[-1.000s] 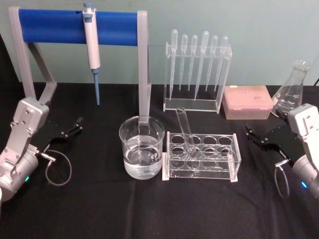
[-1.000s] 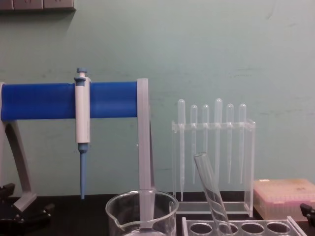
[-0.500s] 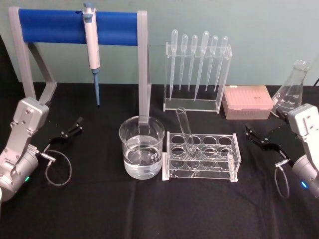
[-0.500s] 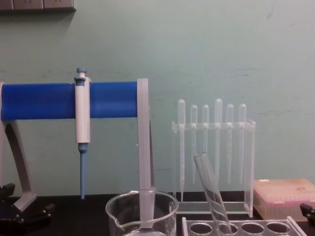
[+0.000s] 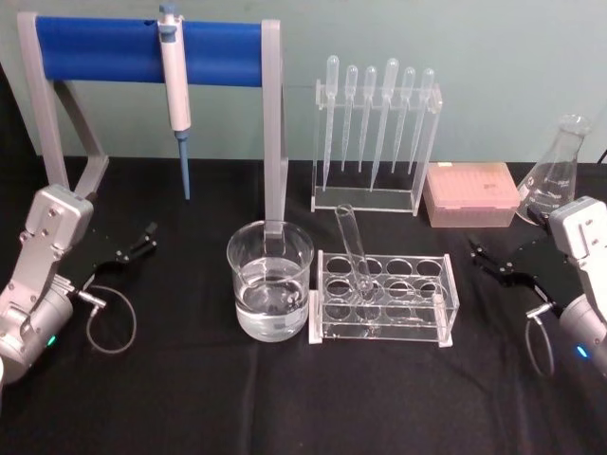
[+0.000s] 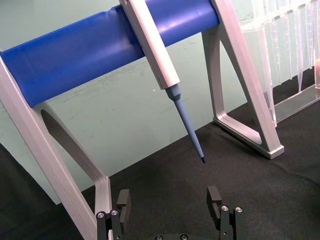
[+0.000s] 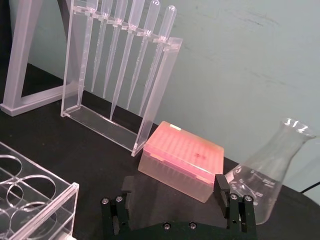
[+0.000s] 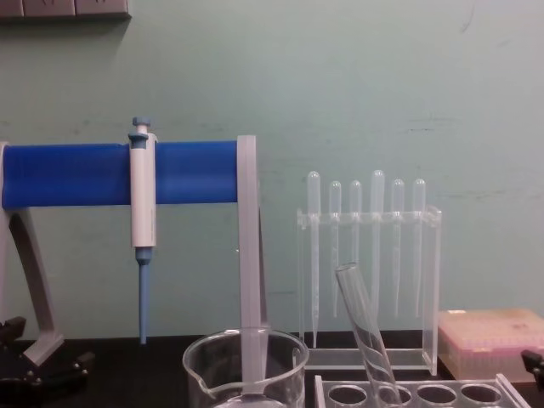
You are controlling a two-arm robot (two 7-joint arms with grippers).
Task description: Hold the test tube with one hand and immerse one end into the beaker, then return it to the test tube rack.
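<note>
"Left gripper (image 5: 135, 245) first: what is it doing?"

"Black and flat-fingered on its silver wrist, it sits low over the black tablecloth (image 5: 190, 379) at the far left. Its 2 fingers (image 6: 124, 200) are spread wide with nothing between them. The black right gripper (image 5: 486, 258) sits at the far right, spread and empty too."

"And the tube?"

"The long clear glass test tube (image 5: 353, 248) stands tilted in the clear acrylic rack (image 5: 450, 301), which has 2 rows of 4 holes. It is in the 2nd column from the rack's left end, open rim up and leaning left. It is well apart from the 2 grippers."

"The beaker?"

"The wide clear glass beaker (image 5: 248, 275) with a pour spout stands just left of the rack, partly filled with clear liquid."

"Farther out?"

"Behind the rack, a clear acrylic stand (image 5: 365, 201) holds 6 thin plastic bulb-topped pipettes (image 5: 370, 114). A pink box (image 5: 471, 192) lies to its right, then a clear conical flask (image 5: 555, 175). Behind the beaker, a grey frame with a blue bar (image 5: 104, 43) carries a white-and-blue pipettor (image 5: 174, 85), which hangs tip down."
</note>
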